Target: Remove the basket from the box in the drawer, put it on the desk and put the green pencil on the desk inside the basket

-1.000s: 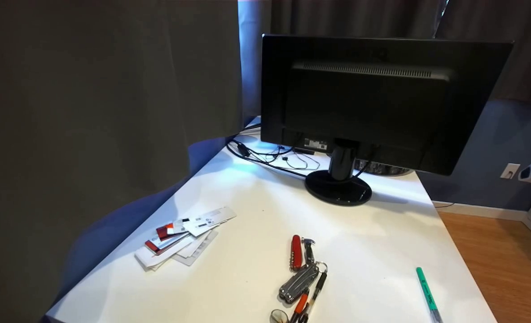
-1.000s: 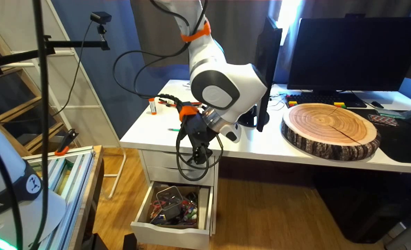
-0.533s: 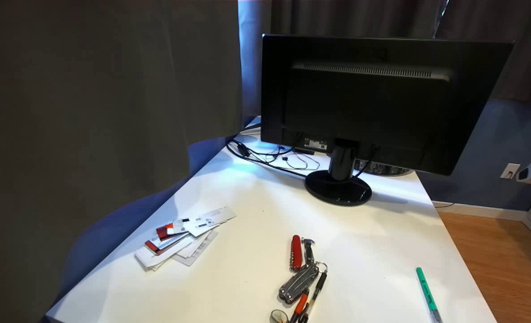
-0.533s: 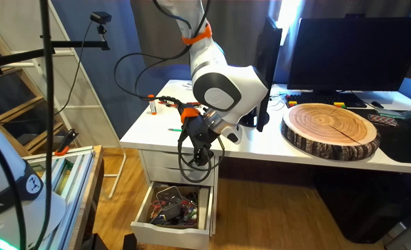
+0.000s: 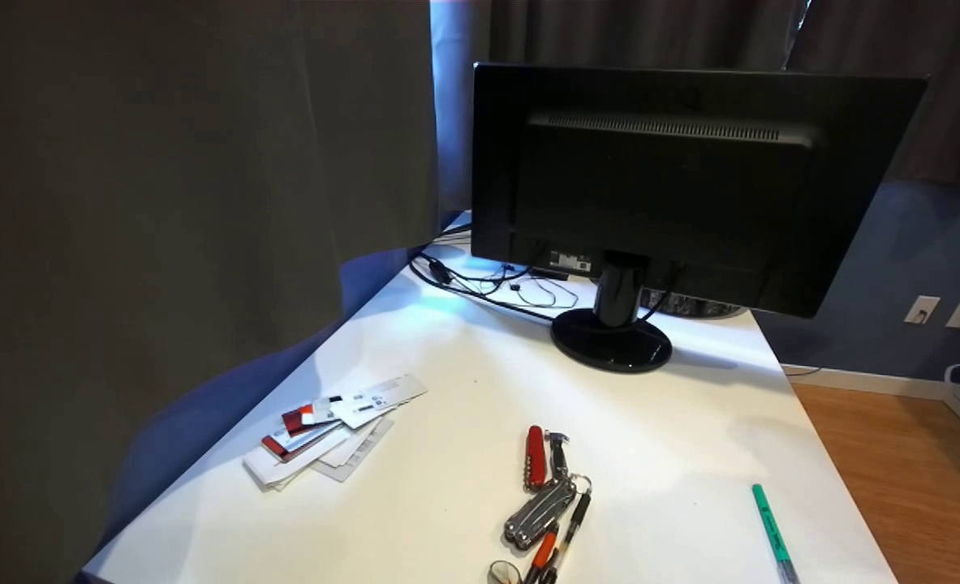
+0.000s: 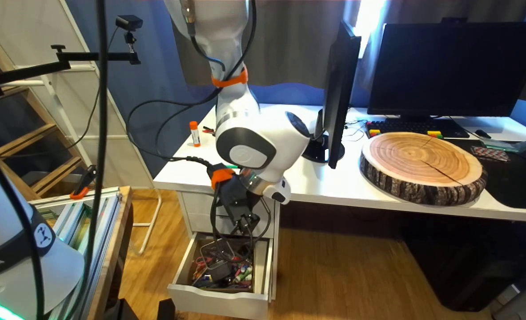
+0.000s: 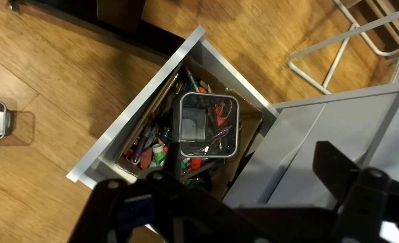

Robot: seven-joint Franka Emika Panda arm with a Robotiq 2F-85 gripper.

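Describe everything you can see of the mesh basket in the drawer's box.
The basket has a rounded-square grey rim, dark see-through mesh walls tapering inward, and a smaller, silvery, metallic-looking base. It seems tilted: in the wrist view the base sits off-centre within the rim. It rests on jumbled stationery inside the cardboard box in the open drawer; red scissors seem to show through its side. The gripper appears clear of it.

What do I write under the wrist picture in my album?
Jaws wide open, drawer pulled out, a basket in the cluttered box.
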